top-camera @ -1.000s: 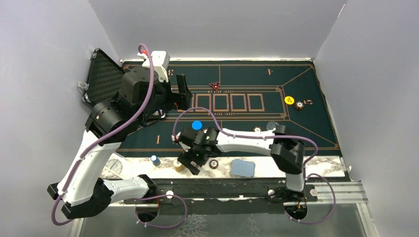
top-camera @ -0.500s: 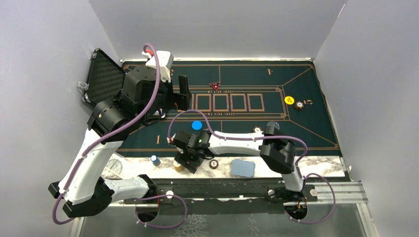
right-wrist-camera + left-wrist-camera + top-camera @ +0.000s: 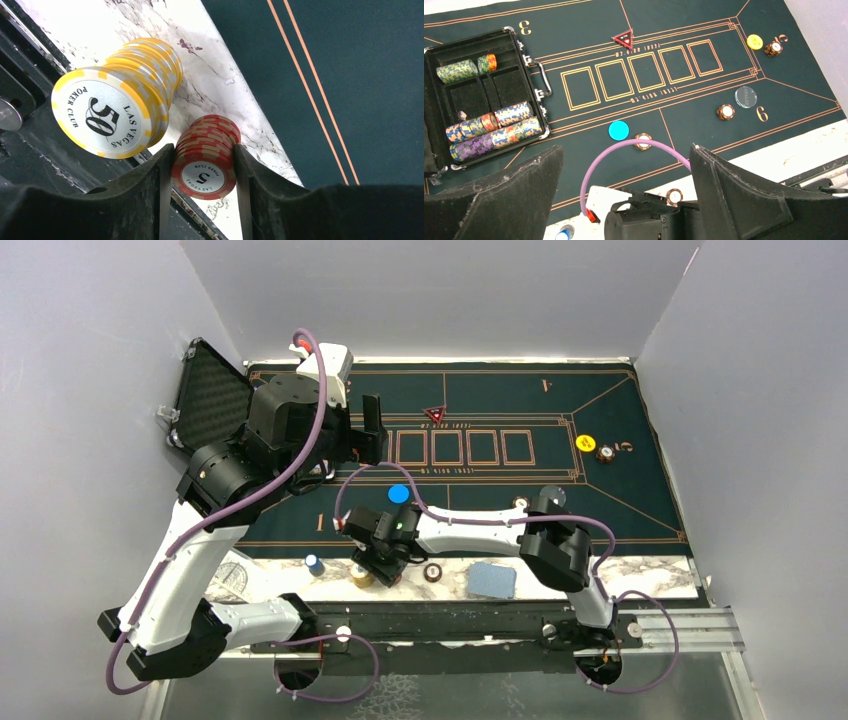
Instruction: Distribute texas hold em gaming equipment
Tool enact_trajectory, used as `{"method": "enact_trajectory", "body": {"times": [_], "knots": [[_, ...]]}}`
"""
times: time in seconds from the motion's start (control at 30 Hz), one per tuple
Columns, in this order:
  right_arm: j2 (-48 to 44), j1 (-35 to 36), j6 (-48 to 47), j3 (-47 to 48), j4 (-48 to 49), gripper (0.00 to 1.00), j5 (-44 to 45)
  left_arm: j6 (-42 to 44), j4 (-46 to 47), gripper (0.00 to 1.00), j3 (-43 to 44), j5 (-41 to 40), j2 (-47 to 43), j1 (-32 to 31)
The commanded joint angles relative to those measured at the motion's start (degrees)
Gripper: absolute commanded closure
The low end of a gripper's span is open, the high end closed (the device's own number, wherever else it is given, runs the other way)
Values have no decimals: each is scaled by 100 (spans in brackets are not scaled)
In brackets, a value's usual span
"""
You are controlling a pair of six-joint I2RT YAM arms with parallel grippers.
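My right claw [image 3: 203, 152] is clamped on the red chip stack [image 3: 205, 175] at the counter's [image 3: 215, 85] near edge, beside the yellow chip stack [image 3: 120, 100]; my left claw [image 3: 624, 150] stands wide apart.

red chip stack [image 3: 206, 162] hidden overhead by right hand [image 3: 381, 568]

The left arm [image 3: 190, 560] rises from its base at the near left with the elbow lifted high, and the left gripper [image 3: 626, 149] looks down from above, its fingers [image 3: 514, 195] spread wide with nothing between them. The right arm [image 3: 470, 530] folds in from the near right, forearm stretched leftward low along the near edge of the desk [image 3: 650, 575]. The right gripper [image 3: 202, 150] points down with its fingers [image 3: 150, 190] set against both sides of a red chip stack [image 3: 205, 172].
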Motion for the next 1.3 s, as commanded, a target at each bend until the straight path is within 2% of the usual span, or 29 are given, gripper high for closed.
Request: {"method": "enact_trajectory", "body": {"times": [0.0, 0.2, 0.5, 0.67, 0.97, 1.07, 1.27], "knots": [[22, 62, 49, 3, -58, 55, 258, 84, -72, 1, 24, -174, -104, 5], [-212, 67, 183, 132, -248, 70, 412, 76, -71, 1, 55, -180, -61, 5], [-1318, -398, 426, -524, -377, 75, 489, 71, -40, 1, 88, -171, 23, 7], [-2093, -1452, 441, -1354, -265, 76, 431, 102, -27, 1, 153, -134, 149, 5], [-3087, -3824, 99, -3260, 324, 77, 340, 135, 14, 1, 265, -2, 354, 4], [-3122, -4044, -53, -3498, 494, 77, 268, 139, 9, 1, 304, 22, 403, 10], [-2748, -4045, -107, -3280, 704, 77, -4, 163, 16, 1, 406, 140, 572, 12]]}}
